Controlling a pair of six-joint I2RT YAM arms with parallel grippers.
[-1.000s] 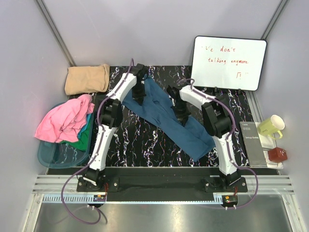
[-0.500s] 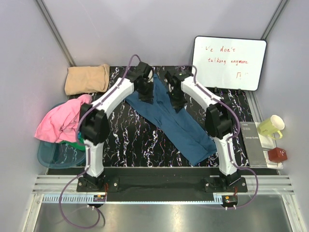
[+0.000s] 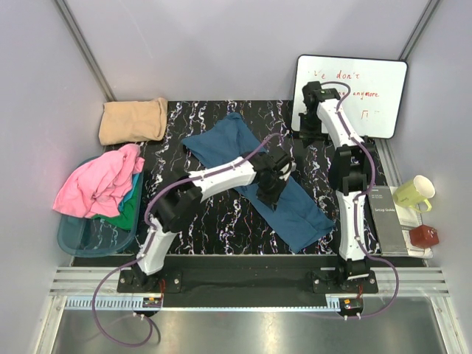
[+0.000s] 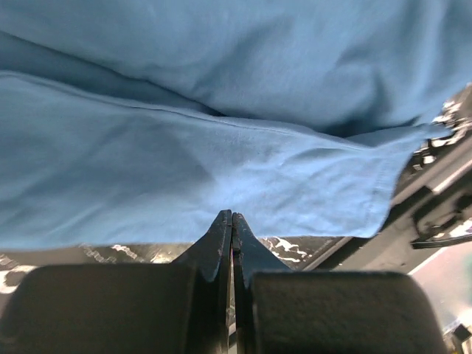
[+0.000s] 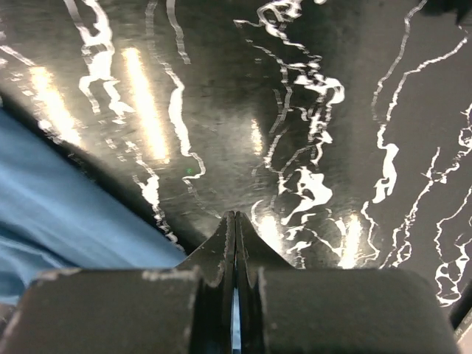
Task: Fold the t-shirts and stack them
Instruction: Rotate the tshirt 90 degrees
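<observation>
A dark teal-blue t-shirt [image 3: 221, 144] lies in a long diagonal band across the black marbled mat [image 3: 214, 221]. My left gripper [image 3: 270, 193] hovers over its middle, shut and empty. In the left wrist view the gripper's tips [image 4: 232, 215] sit at the blue t-shirt's [image 4: 221, 147] hem. My right gripper [image 3: 305, 129] is shut at the mat's far right, beside the whiteboard. In the right wrist view it [image 5: 234, 214] is over bare mat, with blue cloth [image 5: 59, 221] off to its left. A folded tan t-shirt [image 3: 133, 120] rests at the back left.
At the left, a teal basket [image 3: 92, 240] holds a crumpled pink shirt [image 3: 99, 184] over a green one [image 3: 129, 210]. A whiteboard [image 3: 350, 96] leans at the back right. On the right lie a booklet [image 3: 387, 217], a green mug [image 3: 414, 193] and a small red object [image 3: 424, 236].
My left arm swung from the shirt's far end rightward to its middle. My right arm left the shirt and reached back toward the whiteboard. The shirt's far end now lies spread wider.
</observation>
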